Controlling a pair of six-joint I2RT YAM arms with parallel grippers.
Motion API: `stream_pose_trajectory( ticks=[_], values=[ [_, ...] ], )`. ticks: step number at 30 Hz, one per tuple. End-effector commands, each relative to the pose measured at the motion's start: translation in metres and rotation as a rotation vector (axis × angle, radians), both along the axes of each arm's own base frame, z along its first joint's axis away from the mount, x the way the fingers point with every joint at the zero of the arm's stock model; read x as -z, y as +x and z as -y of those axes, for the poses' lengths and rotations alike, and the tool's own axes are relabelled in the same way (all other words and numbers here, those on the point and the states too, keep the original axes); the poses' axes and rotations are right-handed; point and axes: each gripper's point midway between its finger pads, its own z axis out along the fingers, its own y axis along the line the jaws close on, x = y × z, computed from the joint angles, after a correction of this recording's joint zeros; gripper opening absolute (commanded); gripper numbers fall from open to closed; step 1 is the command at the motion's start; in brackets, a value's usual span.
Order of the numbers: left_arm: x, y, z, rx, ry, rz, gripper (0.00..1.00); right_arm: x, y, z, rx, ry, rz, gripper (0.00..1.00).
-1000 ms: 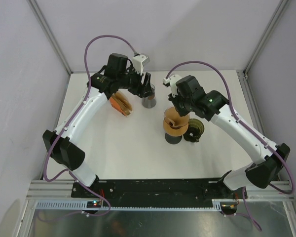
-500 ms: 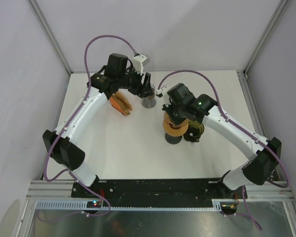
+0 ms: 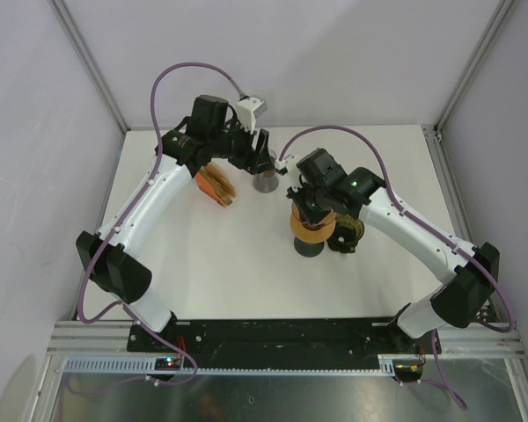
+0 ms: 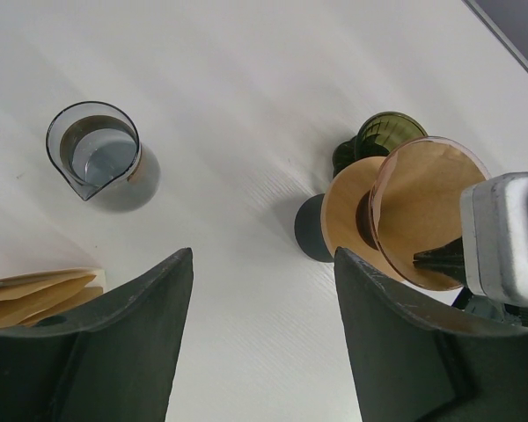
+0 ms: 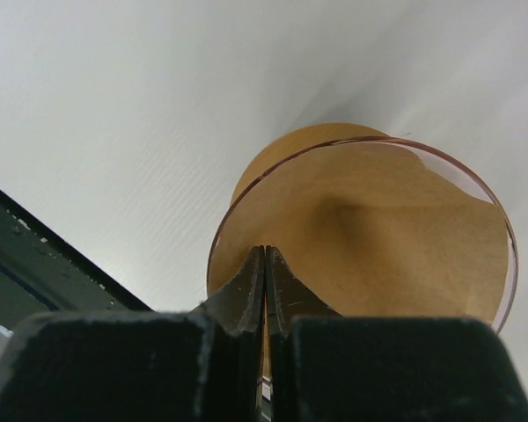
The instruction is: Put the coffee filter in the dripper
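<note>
My wrist camera (image 4: 506, 233) reads "intel". My right hand (image 5: 265, 264) reaches, closed, into the coffee filter (image 5: 378, 237) in the dripper (image 4: 389, 242); my left hand (image 4: 262, 264) is spread, empty.

The filter (image 4: 422, 207) sits in the dripper (image 4: 348, 211); beaker (image 4: 94, 151) behind-left, second dripper (image 4: 387, 134) seemingly touching right.

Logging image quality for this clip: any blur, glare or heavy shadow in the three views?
Top external: sharp, evenly lit, faint shadows. Left wrist: beaker casts a soft shadow, left tool dark, slightly blurred. Right wrist: right tool black and blurred, coffee filter fairly sharp.
</note>
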Motion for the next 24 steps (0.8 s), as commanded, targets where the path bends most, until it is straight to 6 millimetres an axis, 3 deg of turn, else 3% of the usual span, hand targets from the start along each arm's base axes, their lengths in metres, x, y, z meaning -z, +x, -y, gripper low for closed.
stream_pose_trajectory(
  ticks=[1, 10, 16, 20, 24],
  values=[
    [-0.022, -0.005, -0.001, 0.021, -0.032, 0.062, 0.7, -0.017, 0.013, 0.008, 0.062, -0.003, 0.066, 0.0],
    [-0.023, -0.005, -0.001, 0.021, -0.033, 0.064, 0.7, -0.058, 0.031, 0.023, 0.142, 0.005, 0.209, 0.0],
    [-0.023, -0.004, -0.002, 0.018, -0.029, 0.07, 0.7, -0.078, 0.031, 0.027, 0.156, 0.042, 0.265, 0.03],
    [-0.023, -0.003, -0.003, 0.014, -0.022, 0.074, 0.7, -0.094, 0.005, 0.011, 0.014, 0.15, 0.281, 0.04],
    [-0.024, -0.001, -0.005, 0.008, -0.017, 0.084, 0.71, -0.089, -0.053, -0.021, -0.28, 0.223, 0.278, 0.04]
  ],
)
